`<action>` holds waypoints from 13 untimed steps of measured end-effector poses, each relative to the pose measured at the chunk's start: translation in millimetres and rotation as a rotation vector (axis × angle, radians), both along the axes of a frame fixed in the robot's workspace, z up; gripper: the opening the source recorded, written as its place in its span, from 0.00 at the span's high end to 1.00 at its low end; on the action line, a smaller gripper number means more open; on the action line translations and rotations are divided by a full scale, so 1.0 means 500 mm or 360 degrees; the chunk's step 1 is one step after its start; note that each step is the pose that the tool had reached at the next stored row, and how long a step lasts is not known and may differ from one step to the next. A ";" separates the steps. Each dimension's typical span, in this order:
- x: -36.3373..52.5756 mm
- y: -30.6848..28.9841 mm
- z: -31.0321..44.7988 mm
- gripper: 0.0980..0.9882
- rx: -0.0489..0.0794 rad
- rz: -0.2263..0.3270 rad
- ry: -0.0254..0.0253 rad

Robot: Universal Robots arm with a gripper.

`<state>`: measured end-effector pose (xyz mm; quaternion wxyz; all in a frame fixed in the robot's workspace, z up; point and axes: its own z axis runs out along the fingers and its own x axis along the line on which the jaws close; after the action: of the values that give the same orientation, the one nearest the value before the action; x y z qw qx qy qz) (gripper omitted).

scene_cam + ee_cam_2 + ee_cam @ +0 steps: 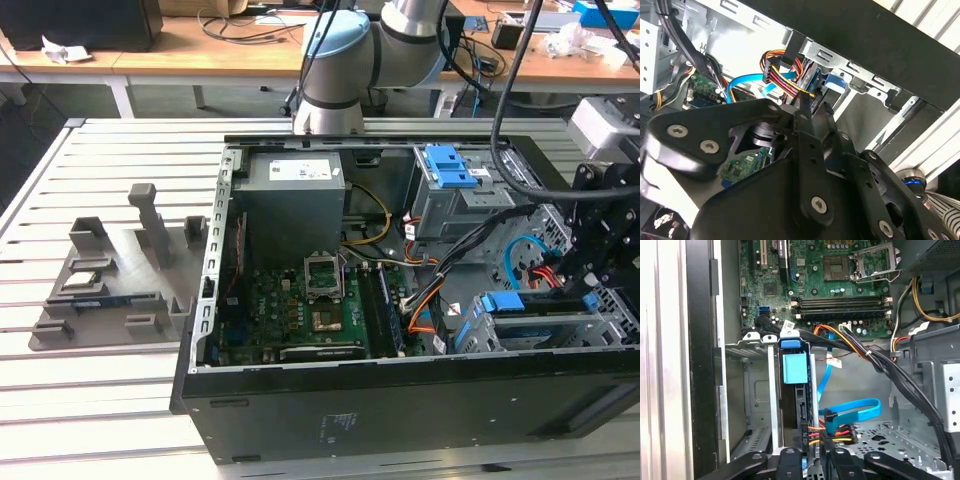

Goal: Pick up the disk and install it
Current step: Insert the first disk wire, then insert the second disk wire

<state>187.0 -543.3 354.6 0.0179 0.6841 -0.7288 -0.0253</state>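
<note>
The gripper (pixel 585 290) hangs inside the open computer case (pixel 400 420), its fingers (pixel 790 460) closed on the end of the disk (pixel 795 405), which stands on edge in the drive bay (pixel 755 390), long axis running straight away from them.

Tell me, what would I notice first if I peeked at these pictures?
Probably the big open computer case on the slatted metal table, with its green circuit board showing inside. Next, the black gripper reaching into the case at the exterior view's right, close to a bay with bright blue plastic parts. A curly blue cable and orange wires lie beside that bay in the first wrist view.
</note>
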 end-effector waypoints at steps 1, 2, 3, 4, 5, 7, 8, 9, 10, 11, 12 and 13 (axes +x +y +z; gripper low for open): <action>0.000 0.002 0.007 0.86 0.0000 0.0000 -0.00001; 0.000 0.002 0.013 0.93 0.0000 0.0000 -0.00001; 0.000 0.004 0.019 0.99 0.0000 0.0000 -0.00001; 0.000 0.005 0.028 0.99 0.0000 0.0000 -0.00001; 0.000 0.007 0.036 0.99 0.0000 0.0000 0.00000; 0.000 0.007 0.042 0.99 0.0000 0.0000 0.00000; 0.000 0.007 0.043 0.99 0.0000 0.0000 0.00000; 0.000 0.007 0.043 0.99 0.0000 0.0000 -0.00001; 0.000 0.007 0.043 0.99 0.0000 0.0000 0.00000; 0.000 0.007 0.043 0.99 0.0000 0.0000 -0.00001; 0.000 0.007 0.043 0.99 0.0000 0.0000 0.00000; 0.000 0.007 0.043 0.99 0.0000 0.0000 -0.00001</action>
<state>187.0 -539.6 376.2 0.0179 0.6841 -0.7288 -0.0252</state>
